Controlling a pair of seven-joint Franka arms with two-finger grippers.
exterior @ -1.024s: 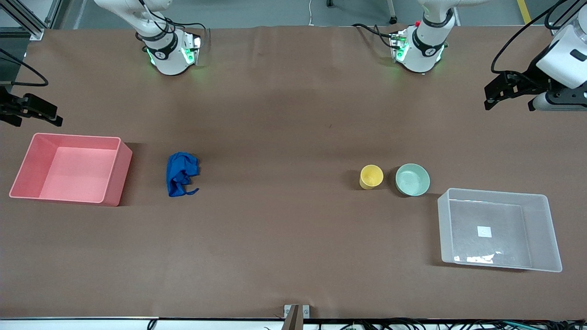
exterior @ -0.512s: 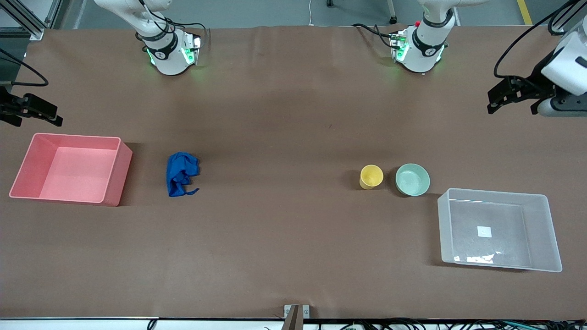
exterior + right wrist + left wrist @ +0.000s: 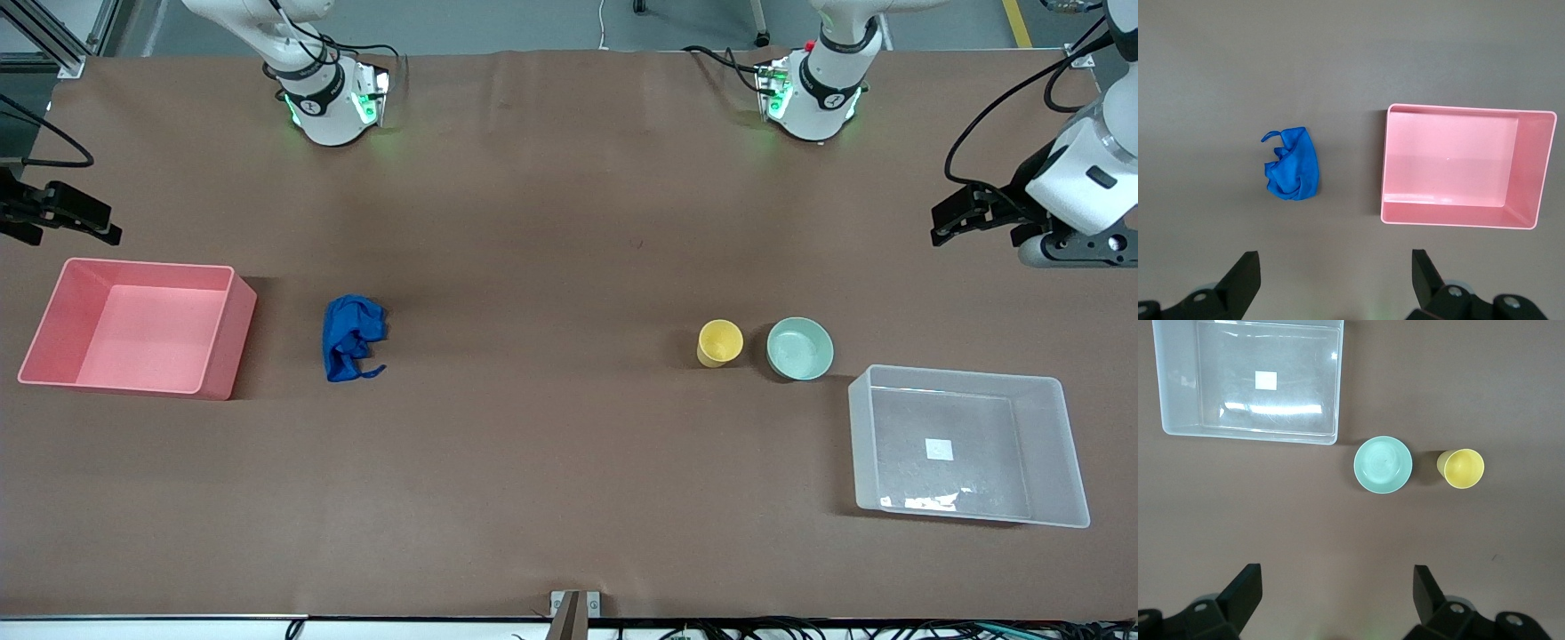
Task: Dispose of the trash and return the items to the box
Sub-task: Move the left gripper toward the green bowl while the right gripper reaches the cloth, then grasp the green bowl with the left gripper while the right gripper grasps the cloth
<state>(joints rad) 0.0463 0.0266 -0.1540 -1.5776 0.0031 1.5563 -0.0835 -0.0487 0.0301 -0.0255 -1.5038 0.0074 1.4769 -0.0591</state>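
Trash first: the blue cloth [image 3: 353,337] lies crumpled on the counter [image 3: 551,444], beside the pink bin [image 3: 138,326] on the side toward the middle of the counter, apart from it and not in it. From what I see nothing has been done yet. My yellow cup [image 3: 719,342] and mint bowl [image 3: 799,348] stand side by side, upright, near the clear box [image 3: 967,446] but outside it, and a little farther from the front camera than it. That box holds only the white label [image 3: 939,449] on its bottom; the pink bin is bare.

I have the left tool [image 3: 965,213] hanging over bare counter at its arm's end, fingers spread wide, carrying nothing; its wrist camera looks down on bowl, cup and box. The right tool [image 3: 67,218] waits above the counter by the pink bin, also wide apart and unloaded.

By my reckoning all three moves remain: cloth to the pink bin, cup and bowl into the box.
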